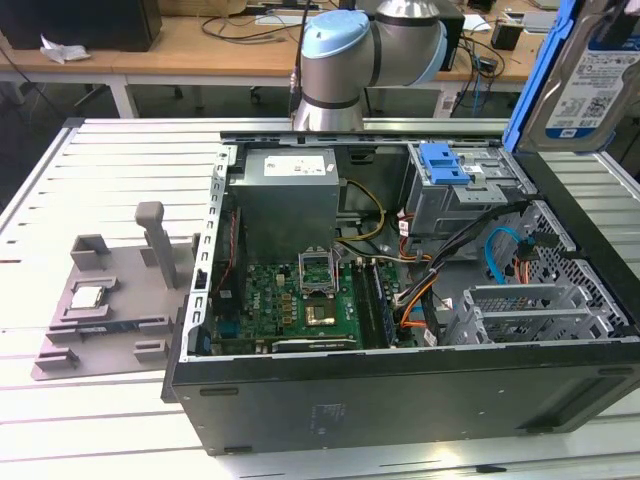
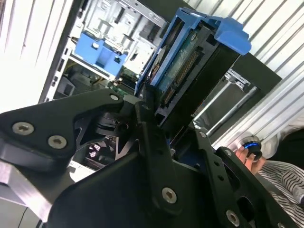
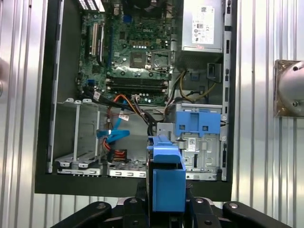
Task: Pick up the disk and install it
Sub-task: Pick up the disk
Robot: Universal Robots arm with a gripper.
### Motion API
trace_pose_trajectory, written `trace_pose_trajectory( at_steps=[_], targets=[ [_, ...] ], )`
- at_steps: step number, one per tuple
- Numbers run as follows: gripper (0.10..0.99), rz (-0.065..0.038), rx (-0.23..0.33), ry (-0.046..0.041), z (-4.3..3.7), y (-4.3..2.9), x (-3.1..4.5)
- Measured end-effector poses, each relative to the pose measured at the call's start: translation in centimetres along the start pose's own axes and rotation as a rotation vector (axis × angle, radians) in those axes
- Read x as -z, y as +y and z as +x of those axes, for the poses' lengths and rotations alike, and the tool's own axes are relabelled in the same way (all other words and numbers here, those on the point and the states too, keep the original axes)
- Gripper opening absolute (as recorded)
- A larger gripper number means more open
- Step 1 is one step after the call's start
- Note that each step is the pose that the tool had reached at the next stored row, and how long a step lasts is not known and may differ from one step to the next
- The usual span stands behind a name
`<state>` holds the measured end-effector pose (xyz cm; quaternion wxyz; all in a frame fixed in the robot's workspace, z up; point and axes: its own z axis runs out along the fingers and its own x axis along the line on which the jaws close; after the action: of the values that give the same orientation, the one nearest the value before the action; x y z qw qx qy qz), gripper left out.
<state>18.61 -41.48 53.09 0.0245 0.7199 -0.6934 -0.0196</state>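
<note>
Your tool (image 2: 173, 114) is clamped on the disk (image 2: 190, 61), a flat rectangular silver metal hard drive in a blue plastic carrier frame. In both wrist views the black fingers (image 3: 192, 202) press on either side of the disk (image 3: 166, 180). In the exterior view the disk (image 1: 585, 80) is held in the air with its white-and-blue label showing, touching nothing else. Below the tool lies the open black computer case (image 3: 42, 142) on the ribbed metal bench (image 1: 100, 420). Inside the case, the grey metal drive cage with a blue plastic latch (image 3: 197, 123) sits nearest the tool, and the green motherboard (image 3: 137, 38) lies farther off. In the second wrist view, a person's hand (image 2: 244, 153) is on a round black knob with a blue light, away from the tool.
</note>
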Motion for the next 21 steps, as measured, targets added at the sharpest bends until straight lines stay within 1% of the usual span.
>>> trace_pose_trajectory(
  at_steps=[1, 5, 6, 8, 9, 12, 17, 20, 21],
  targets=[
    [0.361, 0.0, 0.0, 0.0001, 0.78, 0.03, -0.03],
    [0.361, 0.0, 0.0, 0.0, 2.19, 0.08, -0.11],
    [0.361, 0.0, 0.0, 0.0, 2.76, 0.1, -0.14],
    [0.361, 0.0, 0.0, 0.0001, 3.38, 0.12, -0.17],
    [0.361, 0.0, 0.0, 0.0, 3.94, 0.14, -0.21],
    [0.361, 0.0, 0.0, 0.0, 4.9, 0.17, -0.27],
    [0.361, 0.0, -0.001, 0.0, 6.1, 0.21, -0.38],
    [0.361, 0.0, -0.001, -0.0001, 7.98, 0.27, -0.53],
    [0.361, 0.0, -0.002, 0.0001, 8.19, 0.28, -0.54]
  ],
)
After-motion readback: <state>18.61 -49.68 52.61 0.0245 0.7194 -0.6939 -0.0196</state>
